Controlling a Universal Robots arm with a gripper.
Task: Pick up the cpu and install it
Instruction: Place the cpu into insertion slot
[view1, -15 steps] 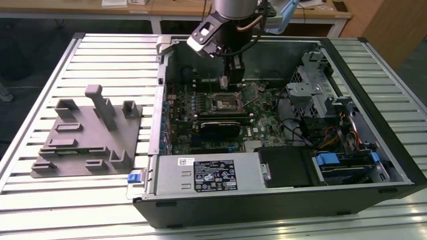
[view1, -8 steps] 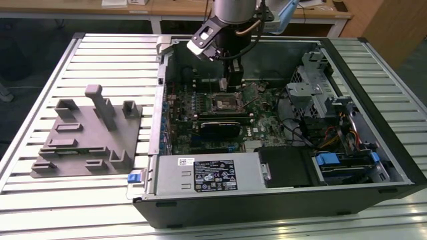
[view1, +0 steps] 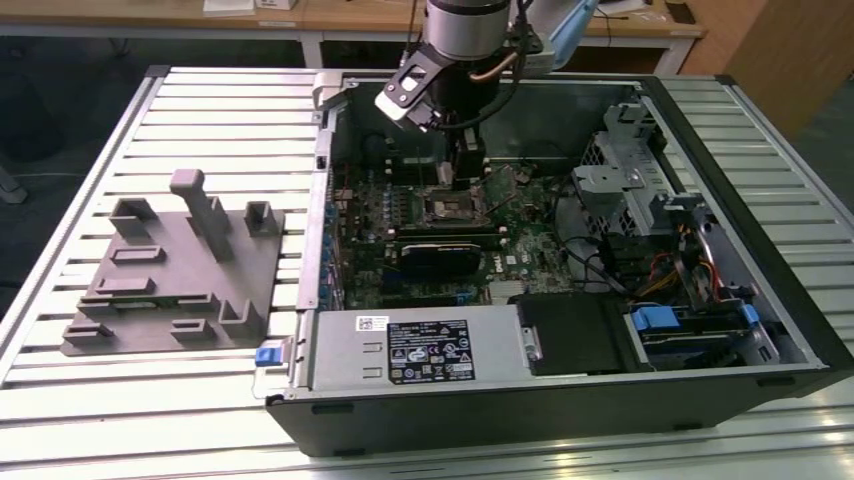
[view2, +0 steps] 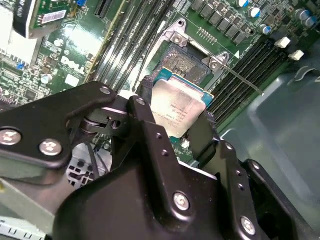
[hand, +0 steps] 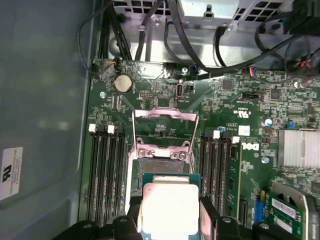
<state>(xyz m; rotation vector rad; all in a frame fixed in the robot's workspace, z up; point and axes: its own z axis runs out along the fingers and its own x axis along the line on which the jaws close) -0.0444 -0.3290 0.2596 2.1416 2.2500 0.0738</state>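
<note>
tool (view2: 175, 121) grips cpu (view2: 178, 109) by opposite edges; cpu over open socket (view2: 184, 62)

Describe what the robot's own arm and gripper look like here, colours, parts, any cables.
The arm is a silver-grey cylinder with a pale blue cap, and a copper-coloured cable curves beside its wrist. In the second wrist view the gripper is matte black, built of angular linkage plates fastened with silver screws, and it ends in two narrow black jaws.

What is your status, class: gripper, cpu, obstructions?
Gripper shut on cpu. Held above open socket, not seated. Bracket raised, nothing in between.
</note>
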